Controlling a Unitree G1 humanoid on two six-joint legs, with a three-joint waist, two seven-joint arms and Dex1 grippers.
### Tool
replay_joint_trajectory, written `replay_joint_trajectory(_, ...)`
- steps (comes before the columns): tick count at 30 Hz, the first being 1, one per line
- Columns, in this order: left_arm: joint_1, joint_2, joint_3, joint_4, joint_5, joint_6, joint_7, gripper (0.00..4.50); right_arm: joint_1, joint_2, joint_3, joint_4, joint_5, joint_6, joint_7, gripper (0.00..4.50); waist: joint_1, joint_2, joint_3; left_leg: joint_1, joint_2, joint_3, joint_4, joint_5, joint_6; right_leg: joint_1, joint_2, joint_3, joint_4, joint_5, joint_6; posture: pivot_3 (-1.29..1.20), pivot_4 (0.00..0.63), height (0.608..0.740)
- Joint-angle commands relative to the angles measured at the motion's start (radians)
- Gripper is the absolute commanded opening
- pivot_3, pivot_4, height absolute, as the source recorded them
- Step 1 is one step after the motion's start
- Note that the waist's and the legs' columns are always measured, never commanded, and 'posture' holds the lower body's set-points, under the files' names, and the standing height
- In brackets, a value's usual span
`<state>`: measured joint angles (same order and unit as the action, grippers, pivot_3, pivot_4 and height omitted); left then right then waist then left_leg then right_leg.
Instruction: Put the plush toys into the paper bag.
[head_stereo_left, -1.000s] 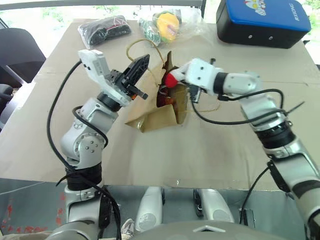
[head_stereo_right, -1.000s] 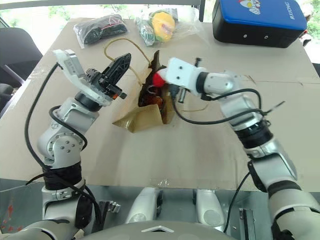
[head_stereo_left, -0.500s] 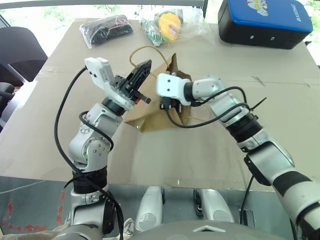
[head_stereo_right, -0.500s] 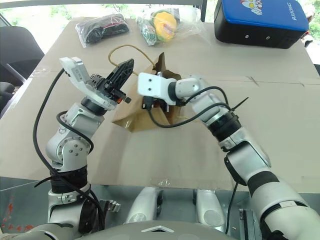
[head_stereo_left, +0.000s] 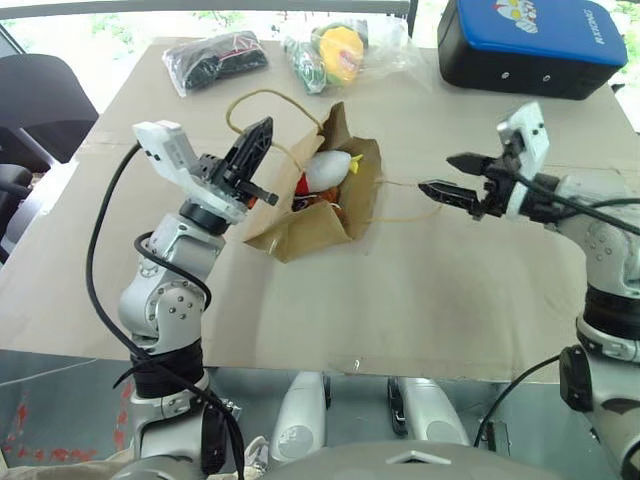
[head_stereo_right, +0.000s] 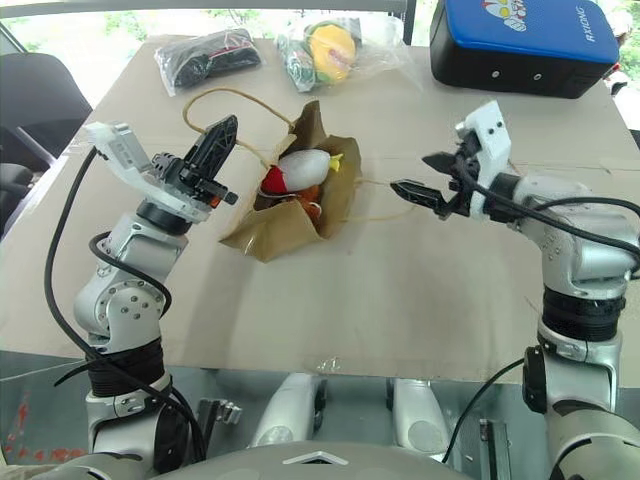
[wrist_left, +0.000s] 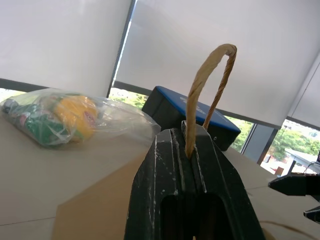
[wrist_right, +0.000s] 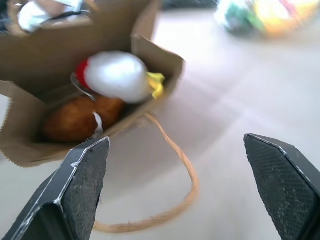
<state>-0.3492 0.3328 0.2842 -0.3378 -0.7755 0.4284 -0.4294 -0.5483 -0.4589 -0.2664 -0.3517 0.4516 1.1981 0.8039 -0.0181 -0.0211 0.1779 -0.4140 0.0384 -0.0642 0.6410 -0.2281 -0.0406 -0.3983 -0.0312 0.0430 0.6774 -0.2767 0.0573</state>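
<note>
R arm pulled away; white/red toy atop brown toy in bag.

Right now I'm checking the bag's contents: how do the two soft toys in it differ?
The white toy has a red end and yellow bits; the brown toy is plain orange-brown. The white toy lies on top at the mouth, while the brown toy sits beneath it. Both are inside the paper bag.

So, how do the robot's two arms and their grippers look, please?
Both arms are silver-grey metal with rounded joints and black bands, and loose black cables run along them. Each wrist carries a white boxy camera housing. The left gripper and the right gripper each have two black, tapered fingers with textured pads.
</note>
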Motion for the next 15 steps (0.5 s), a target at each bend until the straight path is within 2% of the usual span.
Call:
replay_joint_trajectory(1,-0.012,0.017,0.022,-0.027,-0.018,-0.012,-0.006,0.00,0.055,0.078,-0.057,-0.043,0.107,0.097,-0.061,4.17,-0.003,0.000,0.000,0.000,0.000,0.000,0.000,0.000,0.000,0.000,0.000,0.000,0.000,0.000,0.000,0.00,0.150,0.740)
replay_joint_trajectory(4,-0.022,0.023,0.016,-0.015,-0.014,-0.010,-0.014,0.00,0.056,0.169,-0.022,-0.012,0.136,0.091,-0.112,4.17,-0.020,0.001,0.000,0.001,0.000,0.002,0.000,0.000,0.000,0.000,0.000,0.002,0.001,0.000,0.000,0.00,0.150,0.740)
replay_joint_trajectory(7,-0.031,0.025,0.015,-0.009,-0.011,-0.010,-0.013,0.00,0.043,0.211,0.028,0.028,0.141,0.061,-0.142,4.17,-0.023,0.001,0.000,0.001,0.000,0.001,0.000,0.000,0.000,0.000,0.000,0.001,0.002,0.000,0.000,0.00,0.150,0.740)
replay_joint_trajectory(9,-0.030,0.026,0.016,-0.015,-0.012,-0.008,-0.011,0.00,0.017,0.247,0.015,0.060,0.171,0.038,-0.154,4.17,-0.022,0.001,0.000,0.001,0.000,0.001,0.000,0.000,0.000,0.000,0.000,0.001,0.001,0.000,0.000,0.00,0.150,0.740)
replay_joint_trajectory(10,-0.027,0.027,0.017,-0.020,-0.014,-0.006,-0.009,0.00,-0.001,0.267,-0.004,0.071,0.199,0.031,-0.154,3.65,-0.023,0.001,0.000,0.000,0.000,0.001,0.000,0.000,0.000,0.000,0.000,0.001,0.001,0.000,0.000,0.00,0.150,0.740)
replay_joint_trajectory(12,-0.023,0.031,0.021,-0.029,-0.017,-0.003,-0.005,0.00,-0.026,0.287,-0.019,0.080,0.239,-0.010,-0.143,3.00,-0.022,0.001,0.001,0.000,0.000,0.001,0.000,0.000,0.000,0.000,0.000,0.001,0.001,0.000,0.000,0.00,0.150,0.740)
replay_joint_trajectory(13,-0.021,0.032,0.024,-0.032,-0.020,-0.001,-0.003,0.00,-0.041,0.301,-0.038,0.079,0.279,-0.017,-0.139,2.26,-0.022,0.001,0.000,0.000,0.000,0.001,0.000,0.000,0.000,0.000,0.000,0.001,0.001,0.000,0.000,0.00,0.150,0.740)
replay_joint_trajectory(15,-0.021,0.035,0.026,-0.036,-0.024,0.002,-0.001,0.00,-0.063,0.318,-0.066,0.077,0.349,-0.015,-0.143,1.48,-0.022,0.001,0.000,0.000,0.000,0.000,0.000,0.000,0.000,0.000,0.000,0.001,0.001,0.000,0.000,0.00,0.150,0.740)
